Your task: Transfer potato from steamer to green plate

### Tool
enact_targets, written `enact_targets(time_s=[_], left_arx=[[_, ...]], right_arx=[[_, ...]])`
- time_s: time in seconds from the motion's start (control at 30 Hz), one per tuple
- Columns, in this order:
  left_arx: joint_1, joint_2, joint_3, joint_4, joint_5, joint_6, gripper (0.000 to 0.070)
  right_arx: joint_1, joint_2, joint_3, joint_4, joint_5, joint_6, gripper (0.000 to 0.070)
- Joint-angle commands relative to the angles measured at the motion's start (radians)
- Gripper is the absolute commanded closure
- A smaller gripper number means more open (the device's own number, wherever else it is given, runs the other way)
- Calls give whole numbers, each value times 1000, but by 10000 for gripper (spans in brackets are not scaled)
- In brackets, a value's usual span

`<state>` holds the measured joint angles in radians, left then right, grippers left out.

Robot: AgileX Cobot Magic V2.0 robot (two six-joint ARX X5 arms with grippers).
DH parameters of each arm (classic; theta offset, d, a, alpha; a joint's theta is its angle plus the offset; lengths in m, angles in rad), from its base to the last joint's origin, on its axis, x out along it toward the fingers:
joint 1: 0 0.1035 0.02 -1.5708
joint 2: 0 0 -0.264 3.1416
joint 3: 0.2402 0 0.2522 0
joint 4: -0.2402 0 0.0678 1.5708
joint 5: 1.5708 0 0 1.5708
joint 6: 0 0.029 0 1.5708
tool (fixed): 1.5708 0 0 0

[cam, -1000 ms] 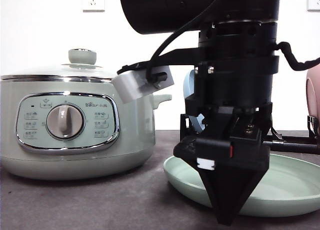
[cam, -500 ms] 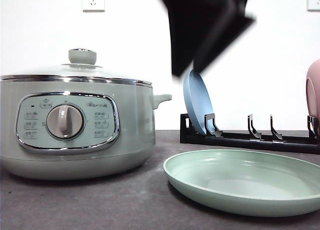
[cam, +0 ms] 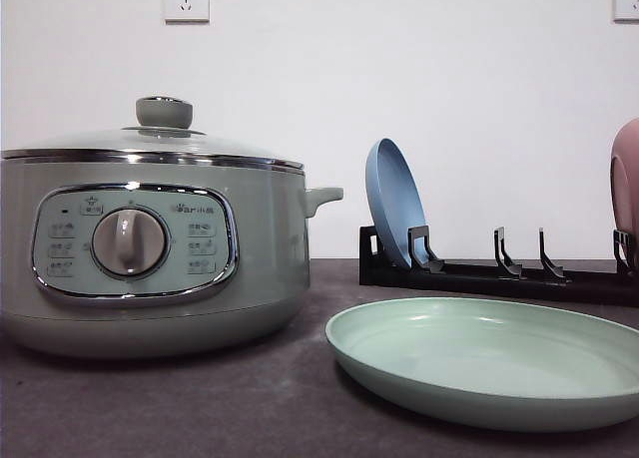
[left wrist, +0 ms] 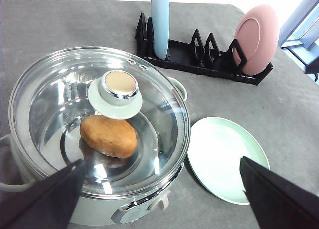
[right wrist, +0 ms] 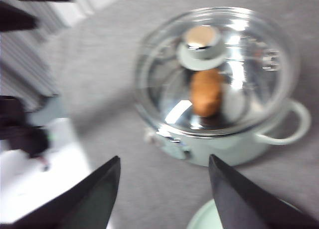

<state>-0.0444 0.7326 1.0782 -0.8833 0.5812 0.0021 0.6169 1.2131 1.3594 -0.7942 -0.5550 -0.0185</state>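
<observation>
green plate [cam: 489, 363] flat on grey bench [cam: 200, 408] near front edge, right of centre, bare inside. steamer [cam: 150, 248] just left of it, apart by a small gap, dial panel facing front, side handle toward plate. glass lid [left wrist: 99, 119] seated on steamer, knob up. potato [left wrist: 108, 135] inside steamer under lid, lying on pot floor beside knob line; seen through glass, also in right wrist view [right wrist: 206, 92], blurred there. black rack [cam: 499, 273] further back toward rear edge, blue plate [cam: 394, 217] upright in left-end slot, pink plate [left wrist: 256, 39] upright at right end. left jaws [left wrist: 159, 199] spread wide, holding nothing, high over steamer and plate. right jaws [right wrist: 164, 199] about half open, holding nothing, above steamer.
</observation>
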Motion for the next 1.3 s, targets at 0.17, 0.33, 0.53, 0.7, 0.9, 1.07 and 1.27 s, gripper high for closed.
enact_targets(time_s=[0.17,0.33,0.53,0.7,0.9,1.07,1.27], left_arx=[[-3,5,22,8,6,5,65],[-3,5,22,8,6,5,65],[-3,8,22,12,6,-17,68],[-3,54,63,7,-12,-45,69],[-8,196,242,-65,-43,-45,76],[-47,357,426,-148,-106,-41,77],[-151,564,620,-263,-251,-14,77]], right_arx=[[-26,15,15,-2,-54,-14,349],[-26,15,15,-3,-54,-19,349],[-26,15,15,-8,-47,-19,349],[-26,15,15,-15,-47,-22,349],[-26,15,15,-17,-47,-23,349],[-26,15,15,-20,-47,-24,349],[-26,15,15,-22,-47,-27,349]])
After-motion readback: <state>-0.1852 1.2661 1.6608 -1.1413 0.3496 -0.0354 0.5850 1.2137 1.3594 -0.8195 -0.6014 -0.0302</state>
